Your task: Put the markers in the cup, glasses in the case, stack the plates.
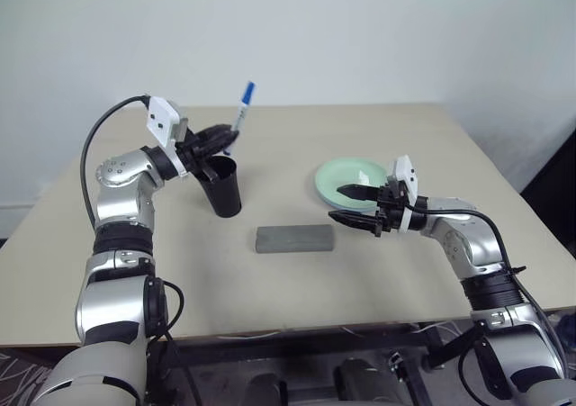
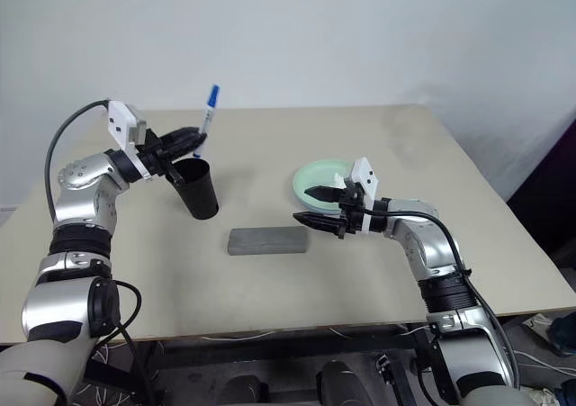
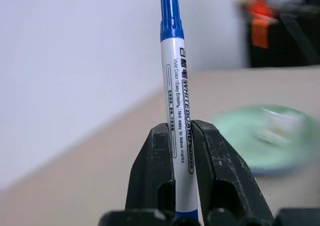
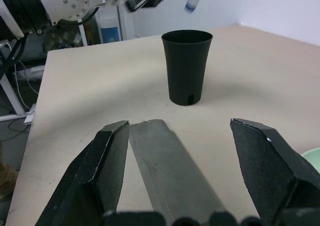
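The left claw (image 1: 220,139) pinches 1 marker (image 1: 243,107) near its lower end, so the marker's long axis stands close to upright, blue cap at 12 o'clock, tipped slightly toward 1 o'clock. The cup (image 1: 221,186) stands on the tabletop (image 1: 378,280) directly at 6 o'clock from that claw, its open rim just below the marker's lower end. That relation decides the drop, I judge: the pen needs to come plumb over the rim before release. The right claw (image 1: 358,205) hovers with fingers spread and nothing between them, the case (image 1: 294,238) lying toward 8 o'clock from it, the green plate (image 1: 335,179) just behind.
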Tool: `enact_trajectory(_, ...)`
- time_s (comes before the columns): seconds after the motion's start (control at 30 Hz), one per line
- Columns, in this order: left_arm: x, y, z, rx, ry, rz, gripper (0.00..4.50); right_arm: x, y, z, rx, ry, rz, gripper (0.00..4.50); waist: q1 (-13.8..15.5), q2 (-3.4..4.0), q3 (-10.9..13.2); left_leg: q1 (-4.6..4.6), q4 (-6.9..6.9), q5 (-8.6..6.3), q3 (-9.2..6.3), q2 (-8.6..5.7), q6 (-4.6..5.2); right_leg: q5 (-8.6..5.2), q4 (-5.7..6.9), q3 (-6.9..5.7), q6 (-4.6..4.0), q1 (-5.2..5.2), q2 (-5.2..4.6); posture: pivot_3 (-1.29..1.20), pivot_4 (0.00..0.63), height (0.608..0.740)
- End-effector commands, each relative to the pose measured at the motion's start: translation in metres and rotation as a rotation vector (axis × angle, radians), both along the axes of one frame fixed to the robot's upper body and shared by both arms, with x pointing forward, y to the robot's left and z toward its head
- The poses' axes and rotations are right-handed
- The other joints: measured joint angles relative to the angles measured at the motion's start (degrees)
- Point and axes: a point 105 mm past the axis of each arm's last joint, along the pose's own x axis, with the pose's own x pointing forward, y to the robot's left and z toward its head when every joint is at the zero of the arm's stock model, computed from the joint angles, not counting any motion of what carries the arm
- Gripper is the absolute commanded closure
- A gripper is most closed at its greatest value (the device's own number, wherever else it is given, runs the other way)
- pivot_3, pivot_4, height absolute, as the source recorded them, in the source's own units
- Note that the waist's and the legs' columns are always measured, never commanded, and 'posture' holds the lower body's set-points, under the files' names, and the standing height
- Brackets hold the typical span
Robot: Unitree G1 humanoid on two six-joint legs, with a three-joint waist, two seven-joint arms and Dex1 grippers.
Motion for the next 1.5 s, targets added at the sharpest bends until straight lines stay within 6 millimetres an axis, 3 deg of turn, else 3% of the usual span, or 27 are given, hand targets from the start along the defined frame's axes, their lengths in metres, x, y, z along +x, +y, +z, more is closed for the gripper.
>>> enact_trajectory(0.03,0.006,0.009,0.016,-0.025,-0.124,0.137,4.35,-0.001,0.005,0.016,0.017,-0.064,0.019,1.01,0.2,0.00,0.0,0.00,0.00,0.00,0.01,-0.01,0.00,0.00,-0.02,0.00,0.00,0.00,-0.01,0.00,0.000,0.740)
enact_trajectory(0.5,0.011,0.014,-0.031,-0.095,-0.038,0.242,4.35,-0.002,0.004,0.022,0.033,-0.085,0.011,1.01,0.2,0.00,0.0,-0.04,-0.02,0.00,0.02,-0.05,0.00,0.00,-0.08,-0.01,0.00,0.00,0.00,0.00,0.000,0.740)
enact_trajectory(1.07,0.008,0.013,-0.049,-0.120,0.005,0.242,4.35,-0.001,0.008,0.023,0.041,-0.087,0.024,1.01,0.2,0.01,0.0,0.02,-0.01,0.00,0.02,-0.05,0.00,0.00,-0.09,-0.01,0.00,0.09,0.00,0.00,0.000,0.740)
enact_trajectory(1.33,0.008,0.017,-0.048,-0.107,-0.006,0.261,1.68,0.000,0.010,0.023,0.040,-0.091,0.030,1.01,0.3,0.01,0.0,0.01,-0.01,0.00,0.01,-0.05,0.00,0.00,-0.10,-0.01,0.00,0.08,0.00,0.00,0.000,0.740)
enact_trajectory(1.5,0.008,0.017,-0.046,-0.102,-0.010,0.261,1.68,0.000,0.010,0.023,0.040,-0.092,0.030,1.01,0.2,0.01,0.0,0.01,-0.02,0.00,0.02,-0.05,0.00,0.00,-0.10,-0.01,0.00,0.08,0.00,0.00,0.000,0.740)
